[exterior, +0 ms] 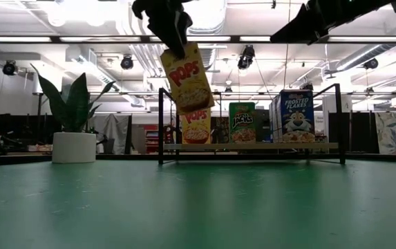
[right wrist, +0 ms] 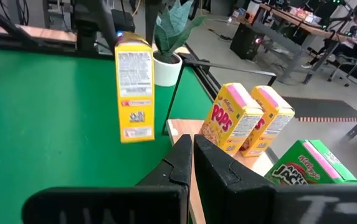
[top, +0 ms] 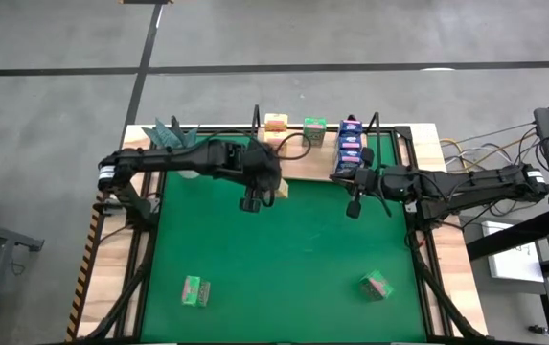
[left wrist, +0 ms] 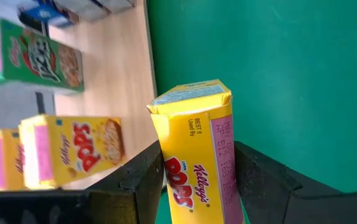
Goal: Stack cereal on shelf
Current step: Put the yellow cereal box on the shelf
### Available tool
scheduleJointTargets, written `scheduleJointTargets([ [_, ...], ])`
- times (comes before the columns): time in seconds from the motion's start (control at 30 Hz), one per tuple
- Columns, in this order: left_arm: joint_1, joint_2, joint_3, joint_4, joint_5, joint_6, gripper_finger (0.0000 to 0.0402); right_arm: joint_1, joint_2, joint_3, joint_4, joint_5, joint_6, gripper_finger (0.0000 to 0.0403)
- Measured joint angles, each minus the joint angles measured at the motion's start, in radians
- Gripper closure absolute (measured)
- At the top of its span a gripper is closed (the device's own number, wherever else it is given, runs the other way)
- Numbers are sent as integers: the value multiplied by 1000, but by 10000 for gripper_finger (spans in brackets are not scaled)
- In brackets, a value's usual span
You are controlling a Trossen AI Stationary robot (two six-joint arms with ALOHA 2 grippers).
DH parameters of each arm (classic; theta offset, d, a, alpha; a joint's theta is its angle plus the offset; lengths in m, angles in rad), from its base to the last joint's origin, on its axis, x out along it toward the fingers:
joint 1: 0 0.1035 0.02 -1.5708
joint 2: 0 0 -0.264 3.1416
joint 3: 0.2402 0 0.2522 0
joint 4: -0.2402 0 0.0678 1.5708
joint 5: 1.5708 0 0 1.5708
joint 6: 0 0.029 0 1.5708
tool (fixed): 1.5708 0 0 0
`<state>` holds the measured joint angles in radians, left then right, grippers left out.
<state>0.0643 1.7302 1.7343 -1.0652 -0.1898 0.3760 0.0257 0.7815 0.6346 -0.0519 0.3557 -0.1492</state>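
The left gripper (left wrist: 197, 186) is clamping a yellow Pops box (exterior: 187, 77) between its two fingers and hanging it in the air just short of the shelf (exterior: 253, 146), with the box tilted, its lower end leaning toward the boards. Directly beyond that pincer, two more yellow boxes (left wrist: 72, 149) are standing one behind the other on the wooden board, a green box (top: 314, 127) is sitting a little farther along from them, and the blue boxes (top: 350, 146) are lining up at the far end, right under the right gripper (right wrist: 190, 158), which is pinched fully shut on nothing and hovering over that end of the shelf. Behind both arms, near the front of the green mat (top: 284, 249), two green boxes (top: 195, 290) are standing upright and well apart, waiting their turn. The white pot (exterior: 74, 146) with the plant is standing off to the left arm's outer side, clear of the work. Now, for this placement to go well, I'd say the held box needs straightening to upright before it is lowered, because a tilted base could catch the board's edge or the wire frame's rail. It looks wise to be aiming for the free spot in front of the two yellow ones, easing down until the base is resting flat, then letting go slowly so nothing is nudging the neighbours over.
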Motion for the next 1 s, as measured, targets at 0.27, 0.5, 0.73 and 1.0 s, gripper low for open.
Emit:
scheduleJointTargets([
  [0.27,56,1,7,72,59,174,237,0,-2,0,13,0,-5,394],
  [0.5,132,72,102,60,87,209,237,0,-2,0,6,0,-1,394],
  [0.73,211,161,183,-33,103,207,237,0,-1,0,4,-13,-1,394],
  [1.0,237,245,237,-98,106,184,237,0,-2,0,4,-23,-6,394],
])
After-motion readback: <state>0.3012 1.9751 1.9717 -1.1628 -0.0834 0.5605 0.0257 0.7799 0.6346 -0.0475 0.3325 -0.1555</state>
